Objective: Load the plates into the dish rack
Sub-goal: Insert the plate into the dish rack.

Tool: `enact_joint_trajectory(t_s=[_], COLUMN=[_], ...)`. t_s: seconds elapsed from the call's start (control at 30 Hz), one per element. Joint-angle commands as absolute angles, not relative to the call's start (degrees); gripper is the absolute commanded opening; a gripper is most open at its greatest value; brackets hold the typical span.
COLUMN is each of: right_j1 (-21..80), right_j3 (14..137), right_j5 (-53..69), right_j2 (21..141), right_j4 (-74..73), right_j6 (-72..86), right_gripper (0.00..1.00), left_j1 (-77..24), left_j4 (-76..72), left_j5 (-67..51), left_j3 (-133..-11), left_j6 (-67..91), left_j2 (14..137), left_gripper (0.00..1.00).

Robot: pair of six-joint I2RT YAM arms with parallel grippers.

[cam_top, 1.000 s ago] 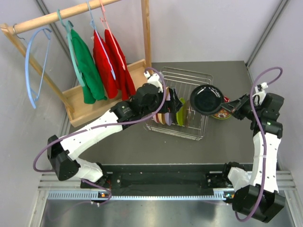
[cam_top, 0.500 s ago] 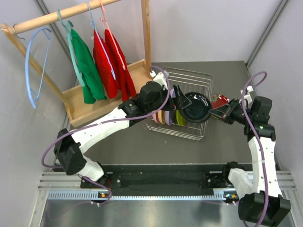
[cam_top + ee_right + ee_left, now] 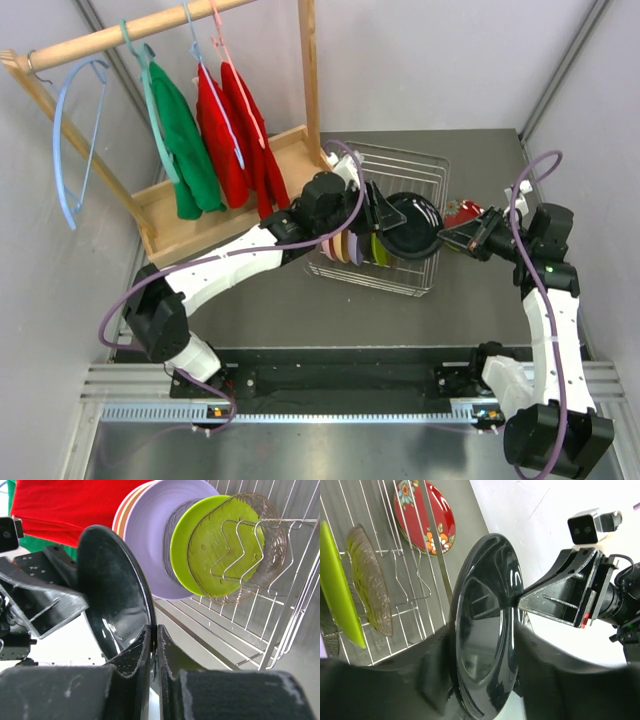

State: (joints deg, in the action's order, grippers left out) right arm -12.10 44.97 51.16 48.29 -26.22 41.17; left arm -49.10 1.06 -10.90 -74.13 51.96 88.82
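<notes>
Top external view: black plate (image 3: 413, 228), tilted over dish rack (image 3: 402, 165), between both grippers; right gripper (image 3: 447, 238) pinches its rim, left gripper (image 3: 384, 212) straddles the opposite rim, grip unclear.

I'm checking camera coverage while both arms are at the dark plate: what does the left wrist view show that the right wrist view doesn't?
Only the left wrist view shows the red floral plate, seen through the dish rack wires, and the right gripper from outside, pinching the rim of the dark plate. Only the right wrist view shows the lavender plate nearly whole and the red garment beyond it. Both show the dark plate, plus the lime green plate and clear plate standing in the rack.
</notes>
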Motion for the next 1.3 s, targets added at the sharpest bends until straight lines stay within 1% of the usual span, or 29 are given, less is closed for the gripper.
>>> enact_joint_trajectory(t_s=[0.0, 0.17, 0.2, 0.23, 0.27, 0.33, 0.37, 0.4, 0.43, 0.47, 0.57, 0.63, 0.67, 0.73, 0.77, 0.83, 0.9, 1.03, 1.17, 1.27], right_j1=[-11.6, -11.6, -11.5, -11.6, -11.6, -11.6, -11.6, -11.6, -11.6, -11.6, -11.6, -11.5, -11.6, -11.6, -11.6, -11.6, -11.5, -11.5, -11.7, -12.0], right_j3=[44.7, 44.3, 44.3, 44.4, 44.5, 44.5, 44.4, 44.3, 44.4, 44.5, 45.2, 46.0, 46.3, 47.5, 48.0, 49.5, 50.6, 52.3, 53.6, 54.1], right_j5=[53.4, 53.0, 52.9, 52.5, 52.3, 51.6, 51.2, 50.7, 49.8, 49.1, 46.2, 44.4, 43.6, 41.1, 40.1, 36.1, 34.5, 29.6, 25.6, 22.2], right_j2=[48.5, 48.7, 48.8, 48.8, 48.7, 48.5, 48.1, 48.1, 48.1, 48.0, 48.5, 48.6, 48.7, 48.3, 48.2, 47.6, 47.4, 46.8, 46.8, 46.5], right_j4=[-22.8, -22.8, -23.2, -23.5, -23.7, -24.5, -24.8, -25.6, -26.0, -26.6, -30.0, -32.7, -33.5, -35.1, -36.7, -38.6, -39.8, -42.0, -44.2, -45.4], right_j6=[41.3, 41.0, 40.8, 40.4, 40.2, 39.6, 39.5, 39.1, 38.7, 38.4, 36.6, 34.9, 34.3, 32.4, 31.6, 30.2, 29.2, 27.7, 26.5, 26.4], right_gripper=[0.0, 0.0, 0.0, 0.0, 0.06, 0.14, 0.22, 0.27, 0.31, 0.4, 0.51, 0.54, 0.58, 0.61, 0.65, 0.66, 0.73, 0.77, 0.86, 0.91], left_j1=[-48.9, -48.9, -48.9, -48.9, -48.9, -48.9, -49.0, -49.0, -49.0, -49.0, -49.2, -49.7, -50.0, -50.4, -51.0, -51.7, -52.5, -53.9, -55.6, -56.6], left_j4=[-3.3, -1.8, -1.5, -1.2, -0.8, -0.3, 1.3, 1.8, 2.3, 3.5, 6.2, 10.2, 11.2, 15.3, 16.5, 19.0, 20.1, 22.9, 28.0, 30.2], left_j5=[-12.7, -11.9, -11.8, -11.4, -11.3, -10.6, -10.3, -10.1, -9.8, -8.7, -5.5, -2.7, -1.8, 1.7, 3.0, 6.2, 8.4, 11.7, 15.7, 18.3], left_j3=[-74.1, -74.3, -74.4, -74.4, -74.5, -74.7, -74.9, -75.1, -75.2, -75.5, -76.7, -77.6, -78.7, -80.1, -81.3, -82.3, -83.0, -85.3, -90.3, -93.4], left_j6=[53.4, 52.9, 52.8, 52.6, 52.5, 51.9, 51.8, 51.5, 51.0, 50.7, 48.7, 46.4, 45.7, 43.7, 43.0, 41.4, 40.8, 38.7, 37.1, 35.8], left_j2=[89.0, 88.5, 88.5, 88.2, 88.2, 87.8, 87.7, 87.6, 87.4, 87.2, 86.7, 86.4, 86.5, 86.7, 86.8, 86.7, 86.8, 88.3, 90.9, 92.7], left_gripper=[0.45, 0.27, 0.21, 0.18, 0.14, 0.11, 0.08, 0.05, 0.0, 0.0, 0.0, 0.0, 0.0, 0.0, 0.0, 0.0, 0.0, 0.0, 0.0, 0.0])
